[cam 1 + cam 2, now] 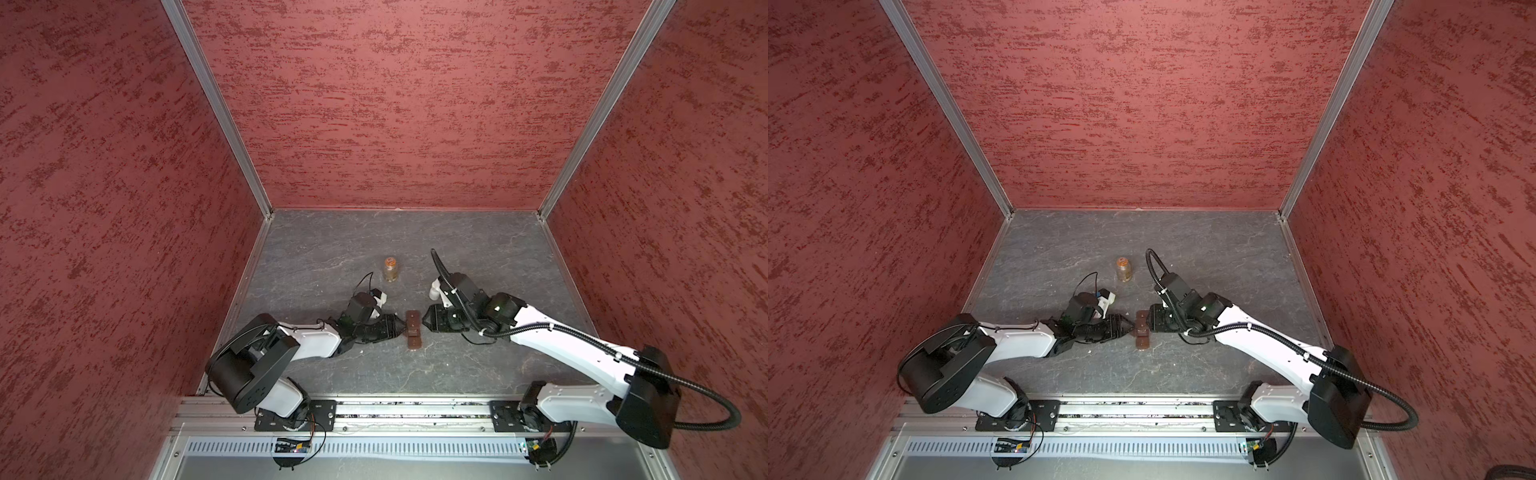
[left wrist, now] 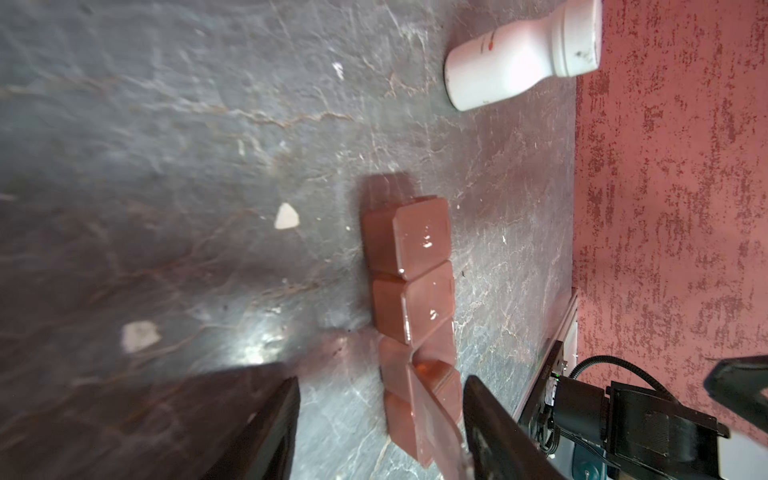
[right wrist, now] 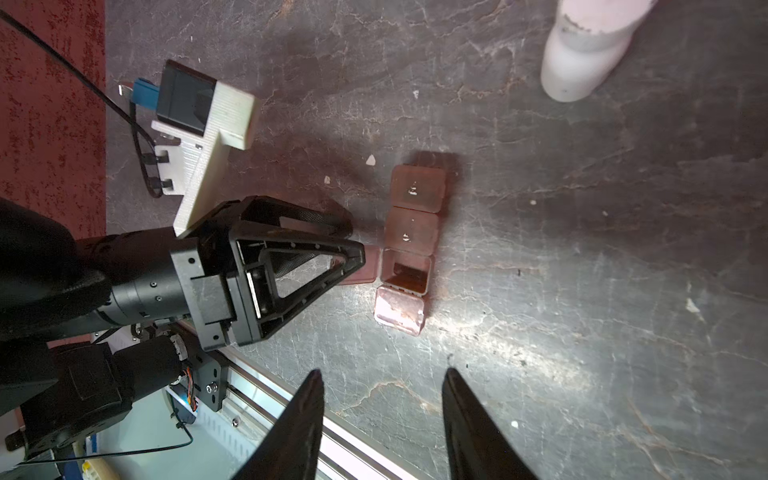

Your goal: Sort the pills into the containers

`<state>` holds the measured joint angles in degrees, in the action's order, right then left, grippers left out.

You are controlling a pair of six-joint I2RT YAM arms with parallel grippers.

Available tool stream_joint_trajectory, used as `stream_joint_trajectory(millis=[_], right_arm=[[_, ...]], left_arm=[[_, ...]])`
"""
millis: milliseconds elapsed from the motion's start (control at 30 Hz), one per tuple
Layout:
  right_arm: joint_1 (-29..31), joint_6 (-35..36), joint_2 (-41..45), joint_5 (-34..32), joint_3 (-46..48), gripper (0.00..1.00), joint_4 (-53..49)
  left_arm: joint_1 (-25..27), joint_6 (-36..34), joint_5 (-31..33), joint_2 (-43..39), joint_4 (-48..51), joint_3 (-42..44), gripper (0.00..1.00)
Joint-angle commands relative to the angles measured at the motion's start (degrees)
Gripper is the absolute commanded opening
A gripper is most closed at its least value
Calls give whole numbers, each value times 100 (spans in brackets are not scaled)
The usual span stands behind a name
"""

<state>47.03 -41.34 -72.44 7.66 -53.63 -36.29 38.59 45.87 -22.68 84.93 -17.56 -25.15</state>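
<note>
Box (image 1: pixel 413 328): centre of table (image 1: pixel 478 249); one cell (image 3: pixel 406 272) has its lid (image 3: pixel 372 266) open.
Pills (image 3: pixel 370 160): none seen loose on table.
Left gripper (image 2: pixel 381 378): jaws apart, astride the lid.
Right gripper (image 3: pixel 383 371): jaws apart, empty, near box.

Dark grey, pale-veined bench (image 1: pixel 478 257). Carries the containers (image 1: pixel 413 328), a brown row of square cells lying flat near the front middle, with one lid open in the right wrist view. Bears whitish flecks (image 3: pixel 370 160) near that row. Holds an orange-capped bottle (image 1: pixel 390 269) upright farther back, and a white bottle (image 3: pixel 582 58) apart from the row.
</note>
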Motion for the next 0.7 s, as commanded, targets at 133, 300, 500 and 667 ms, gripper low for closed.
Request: stream_joint_trajectory(millis=[133,300,500,667], right_arm=[[-68,13,48,-107,-30,48,21],[-101,12,-36,-107,-83,48,35],[-135,86,-163,-162,-287,48,-88],[-250,178,-371,-592,-751,49,-491]], left_arm=[[-38,-353,238,-251,604,54,62],[-32,-359,123,41,460,47,62],[-35,-377,134,3,474,62,60],[-39,-505,101,-410,638,-6,63]])
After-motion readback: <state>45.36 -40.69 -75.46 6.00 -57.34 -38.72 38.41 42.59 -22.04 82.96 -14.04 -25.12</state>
